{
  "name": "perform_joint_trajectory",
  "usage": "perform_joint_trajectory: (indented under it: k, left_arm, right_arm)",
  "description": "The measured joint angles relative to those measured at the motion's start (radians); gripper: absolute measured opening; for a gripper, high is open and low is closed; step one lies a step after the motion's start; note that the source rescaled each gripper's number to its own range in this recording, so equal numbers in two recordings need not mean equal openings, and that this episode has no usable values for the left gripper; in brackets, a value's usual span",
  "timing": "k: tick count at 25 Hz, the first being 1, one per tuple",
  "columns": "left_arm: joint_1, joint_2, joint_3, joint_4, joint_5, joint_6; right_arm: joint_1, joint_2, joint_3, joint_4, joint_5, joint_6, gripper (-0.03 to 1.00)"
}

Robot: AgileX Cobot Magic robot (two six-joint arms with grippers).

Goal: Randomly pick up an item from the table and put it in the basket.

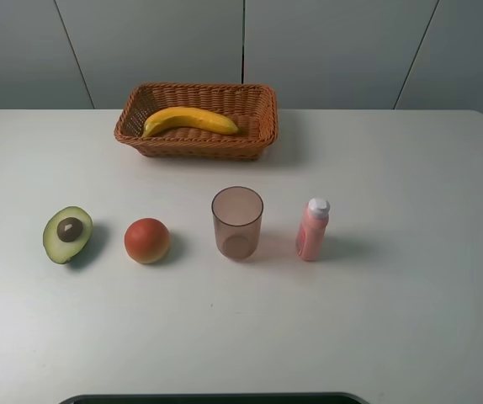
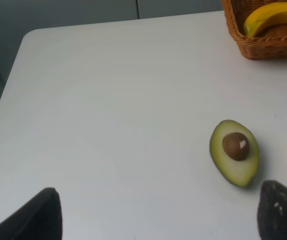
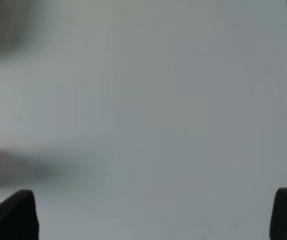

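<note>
The yellow banana (image 1: 190, 119) lies inside the orange-brown wicker basket (image 1: 261, 135) at the back middle of the white table (image 1: 393, 320). The left wrist view shows the basket's corner (image 2: 263, 47) with the banana's end (image 2: 271, 15) in it. Neither gripper shows in the exterior high view. My left gripper (image 2: 158, 220) is open and empty, its dark fingertips (image 2: 33, 217) wide apart above the table near the avocado half. My right gripper (image 3: 153, 215) is open and empty above bare table, fingertips (image 3: 13, 215) at the picture's corners.
In a row in front of the basket stand an avocado half (image 1: 67, 234), a round orange-red fruit (image 1: 146, 241), a translucent brownish cup (image 1: 237, 222) and a pink bottle with white cap (image 1: 313, 229). The avocado half (image 2: 235, 158) also shows in the left wrist view.
</note>
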Motion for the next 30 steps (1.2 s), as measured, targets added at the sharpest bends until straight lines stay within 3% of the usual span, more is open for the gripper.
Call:
perform_joint_trajectory:
  k: [7, 13, 19, 24, 30]
  left_arm:
    - [0.000, 0.000, 0.000, 0.000, 0.000, 0.000]
    - [0.000, 0.000, 0.000, 0.000, 0.000, 0.000]
    - [0.000, 0.000, 0.000, 0.000, 0.000, 0.004]
    - [0.000, 0.000, 0.000, 0.000, 0.000, 0.004]
    - [0.000, 0.000, 0.000, 0.000, 0.000, 0.004]
  right_arm:
    - [0.016, -0.333, 0.120, 0.002, 0.007, 0.015, 1.00]
    - [0.050, -0.488, 0.146, 0.002, 0.083, 0.075, 1.00]
    - [0.101, -0.504, 0.153, -0.050, 0.090, 0.167, 1.00]
    - [0.165, -0.504, 0.163, -0.164, 0.079, 0.310, 1.00]
    - [0.190, -0.506, 0.164, -0.193, 0.074, 0.361, 1.00]
